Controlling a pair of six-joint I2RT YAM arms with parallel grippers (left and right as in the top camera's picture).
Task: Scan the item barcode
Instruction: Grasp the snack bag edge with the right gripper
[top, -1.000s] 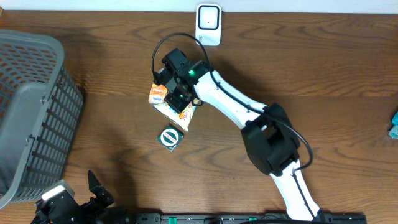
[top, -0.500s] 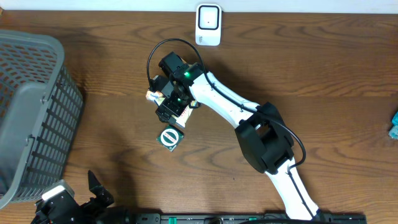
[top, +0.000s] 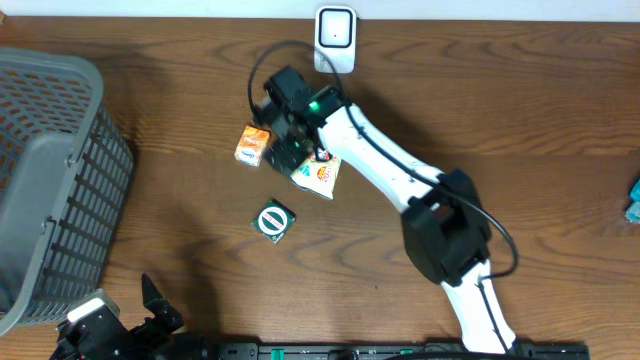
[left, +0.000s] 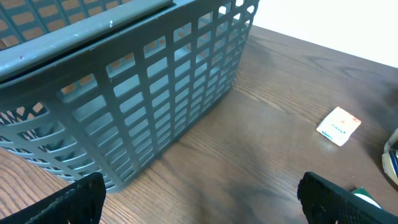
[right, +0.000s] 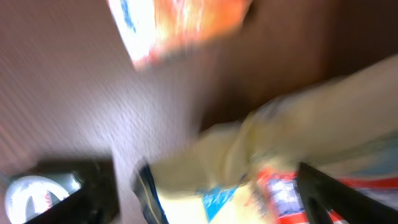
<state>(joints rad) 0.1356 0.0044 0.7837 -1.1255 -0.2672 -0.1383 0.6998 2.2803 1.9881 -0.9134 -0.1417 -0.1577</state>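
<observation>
A: Where's the pouch (top: 320, 172)?
B: Lying on the table (top: 520, 120), straight in front of the scanner (top: 335, 40).
A: Right tool (top: 282, 152)?
B: Front-left of the scanner, fingers spread, gripping nothing; its wrist view is blurred.
A: Left tool (left: 202, 186)?
B: Far front-left of the scanner, wide apart, empty.

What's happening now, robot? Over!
Left gripper open, parked by basket. Right gripper open over snack pouch; wrist view blurred. Pouch not yet at scanner. Orange packet close beside it.
</observation>
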